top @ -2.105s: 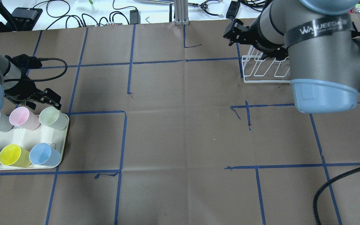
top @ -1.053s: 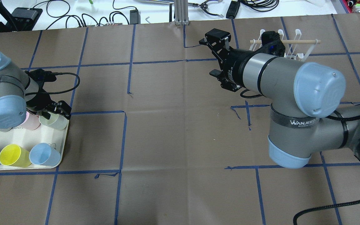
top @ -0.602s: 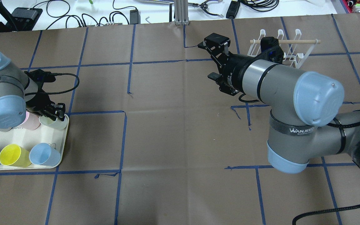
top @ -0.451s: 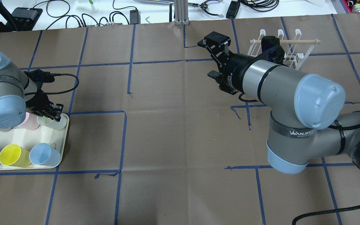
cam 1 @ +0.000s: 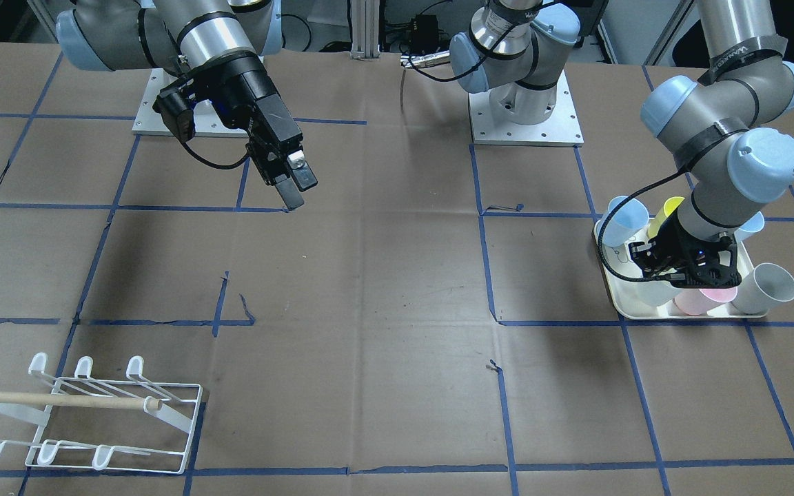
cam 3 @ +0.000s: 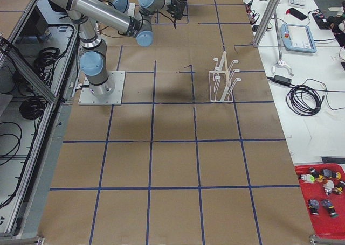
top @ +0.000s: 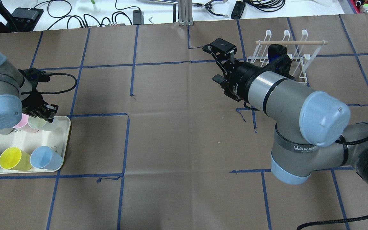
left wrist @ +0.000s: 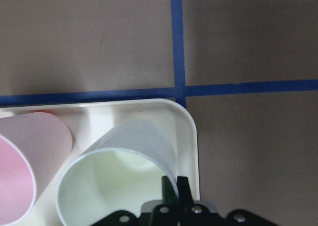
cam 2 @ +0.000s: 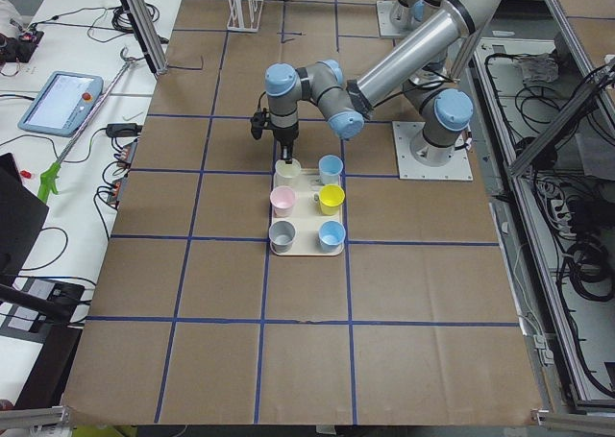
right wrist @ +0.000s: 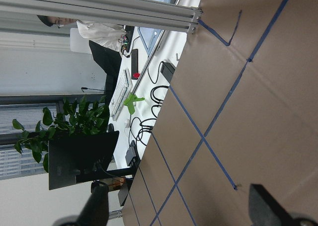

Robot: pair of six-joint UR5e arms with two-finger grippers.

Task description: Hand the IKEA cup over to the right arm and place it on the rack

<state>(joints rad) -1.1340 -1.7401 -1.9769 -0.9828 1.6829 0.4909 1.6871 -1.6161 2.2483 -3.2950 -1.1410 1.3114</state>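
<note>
Seen from above: one cream tray (top: 24, 140) at 9 o'clock of counter (top: 184, 134). Six cups on it: two blue (cam 2: 331, 166) (cam 2: 332, 233), one yellow (cam 2: 331, 199), one pink (cam 2: 282, 201), one grey (cam 2: 282, 233), one pale green cup (left wrist: 112, 184) at tray's 1 o'clock corner. Left pincer (left wrist: 175, 185) clamped on pale green cup's rim, one finger inside, one outside. One white wire rack (cam 1: 87, 401) at counter's 1 o'clock: six prongs, one wooden dowel. Right pincer (top: 210, 64) spread wide, in air at rack's 9 o'clock.

Table (top: 177, 134) is showing brown with blue tape grid (top: 101, 114). Tray (top: 27, 140) is reading cream: pale-green cup (left wrist: 124, 151), pink cup (left wrist: 20, 161), grey cup (cam 2: 282, 233), yellow cup (top: 11, 158), 2 light-blue cups (top: 45, 158). Rack (cam 1: 136, 365) is showing white, dowel (cam 1: 59, 400) light wood.
</note>
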